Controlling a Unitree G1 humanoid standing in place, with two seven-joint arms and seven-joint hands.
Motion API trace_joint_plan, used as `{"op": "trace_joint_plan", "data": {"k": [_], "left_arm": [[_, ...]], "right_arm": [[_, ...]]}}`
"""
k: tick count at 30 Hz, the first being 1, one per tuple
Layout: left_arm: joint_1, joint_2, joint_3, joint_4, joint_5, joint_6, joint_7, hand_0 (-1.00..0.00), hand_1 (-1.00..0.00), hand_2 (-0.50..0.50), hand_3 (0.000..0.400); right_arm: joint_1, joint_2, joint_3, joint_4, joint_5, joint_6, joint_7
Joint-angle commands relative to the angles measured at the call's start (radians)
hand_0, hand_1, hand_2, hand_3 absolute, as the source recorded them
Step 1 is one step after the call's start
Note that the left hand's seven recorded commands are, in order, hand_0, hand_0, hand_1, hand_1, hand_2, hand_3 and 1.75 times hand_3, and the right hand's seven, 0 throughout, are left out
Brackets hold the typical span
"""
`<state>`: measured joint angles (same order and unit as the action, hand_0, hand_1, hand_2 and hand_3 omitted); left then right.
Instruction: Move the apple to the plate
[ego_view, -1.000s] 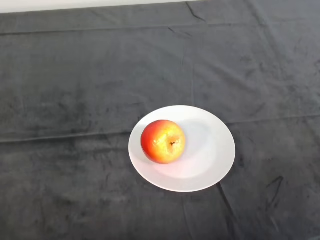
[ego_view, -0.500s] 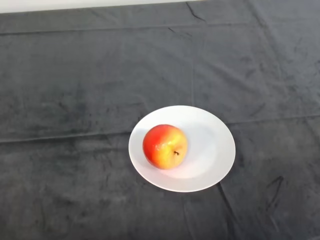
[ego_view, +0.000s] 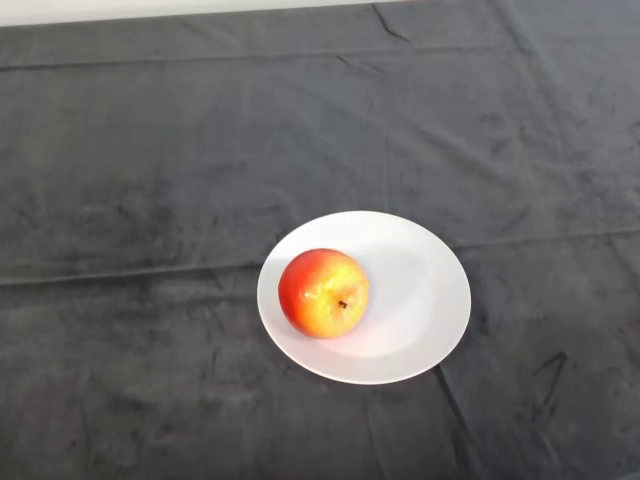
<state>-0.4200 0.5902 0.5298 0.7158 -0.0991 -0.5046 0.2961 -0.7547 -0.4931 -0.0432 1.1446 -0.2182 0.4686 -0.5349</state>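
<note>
A red and yellow apple (ego_view: 323, 293) lies on the left part of a round white plate (ego_view: 420, 290), its stem end facing up and slightly toward me. The plate rests on the dark cloth a little below the middle of the head view. No part of the robot shows.
The dark cloth (ego_view: 150, 180) covers the whole table and has long creases running across it. A pale strip of the table's far edge (ego_view: 150, 10) shows along the top left.
The apple has rocked on the plate: it shifted slightly right, then back left, and its stem end turned. The plate has stayed put.
</note>
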Motion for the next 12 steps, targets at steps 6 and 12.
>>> {"op": "trace_joint_plan", "data": {"k": [6, 12], "left_arm": [[-0.051, 0.048, 0.002, 0.019, -0.009, -0.019, -0.004, 0.00, 0.00, 0.00, 0.000], [-0.051, 0.048, 0.002, 0.018, -0.009, -0.019, -0.004, 0.00, 0.00, 0.00, 0.000]], "right_arm": [[0.015, -0.008, 0.0015, 0.034, -0.0007, 0.001, -0.0009], [0.015, -0.008, 0.0016, 0.034, -0.0006, 0.001, -0.0009]]}}
